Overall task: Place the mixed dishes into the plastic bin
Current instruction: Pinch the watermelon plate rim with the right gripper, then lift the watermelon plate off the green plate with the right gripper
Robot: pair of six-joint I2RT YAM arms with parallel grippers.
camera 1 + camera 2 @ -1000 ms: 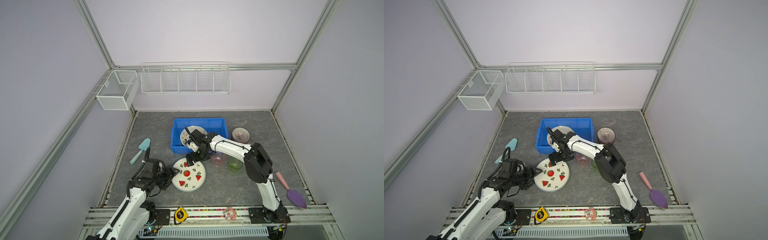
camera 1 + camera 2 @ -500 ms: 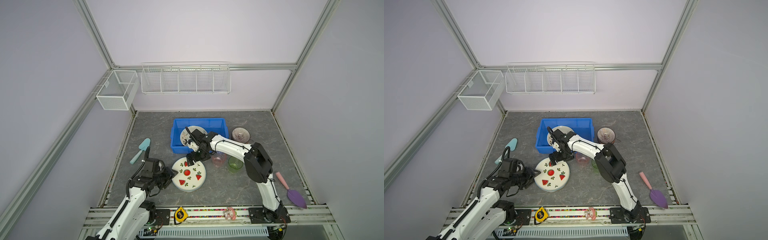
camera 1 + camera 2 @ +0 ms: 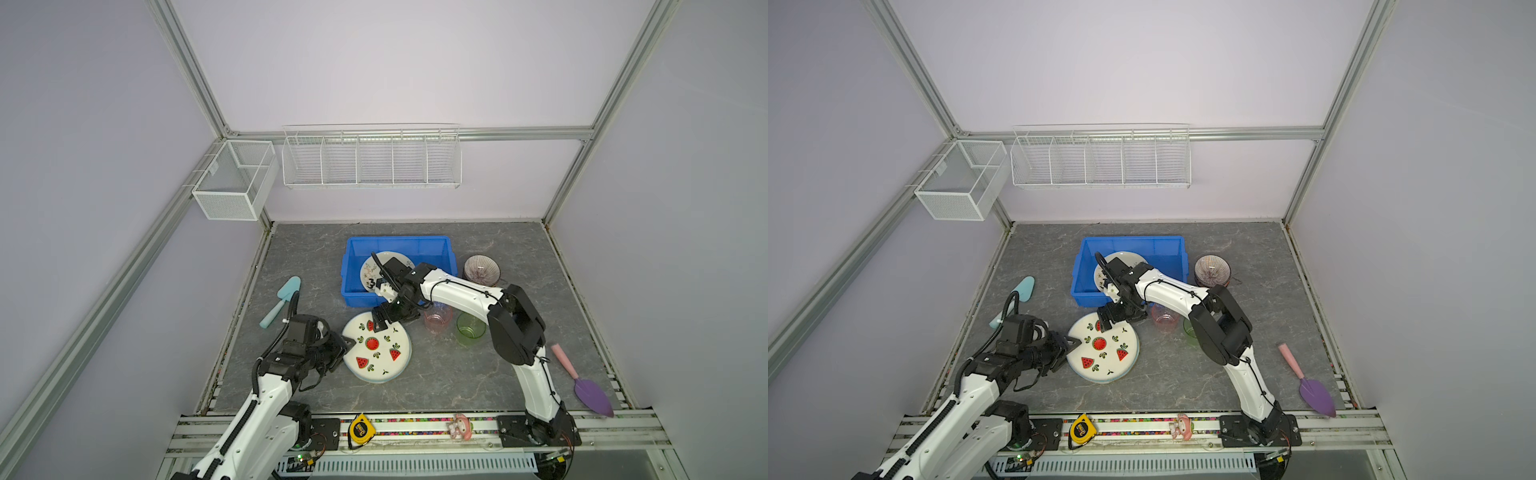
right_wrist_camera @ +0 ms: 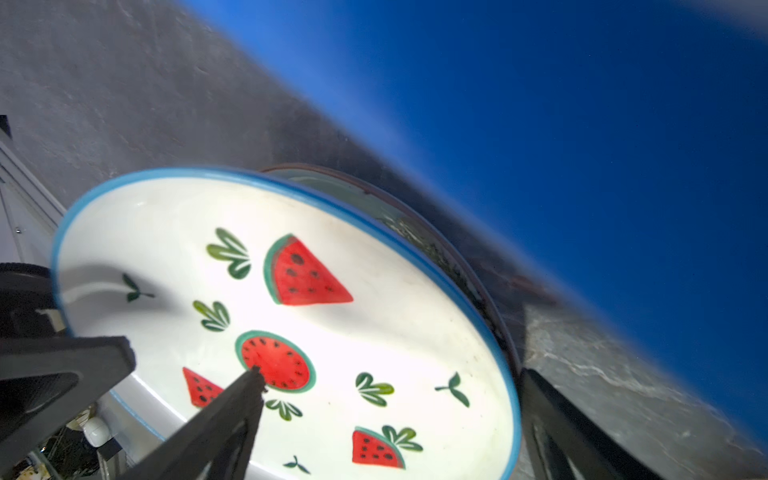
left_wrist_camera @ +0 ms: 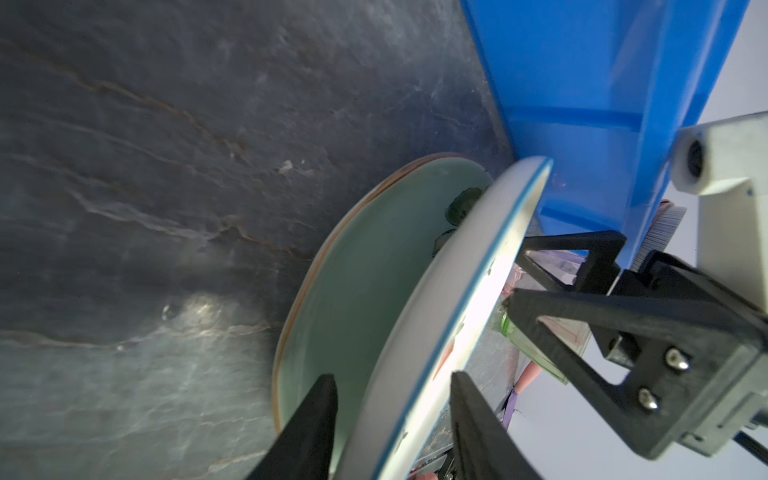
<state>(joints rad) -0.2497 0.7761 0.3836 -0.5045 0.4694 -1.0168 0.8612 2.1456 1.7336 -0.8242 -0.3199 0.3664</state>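
The white watermelon plate point(image 3: 376, 353) point(image 4: 291, 311) lies tilted on a pale green plate point(image 5: 353, 291) in front of the blue plastic bin point(image 3: 399, 249). My left gripper point(image 3: 347, 344) point(image 5: 391, 376) is open, one finger between the two plates, one above the watermelon plate's near-left rim, gaps showing. My right gripper point(image 3: 380, 322) point(image 4: 392, 374) stands wide open across the plate's far rim. A cream floral plate point(image 3: 371, 270) sits in the bin. Beside the bin's right end stand a patterned bowl point(image 3: 481, 269), a pink cup point(image 3: 437, 323) and a green cup point(image 3: 470, 330).
A teal scoop point(image 3: 280, 301) lies left of the bin and a purple scoop point(image 3: 586, 384) at the front right. A tape measure point(image 3: 359, 430) and a pink figure point(image 3: 459, 426) rest on the front rail. White wire baskets point(image 3: 370, 156) hang on the back wall.
My left gripper's jaws have narrowed around the watermelon plate's rim. The right gripper and the dishes have hardly moved.
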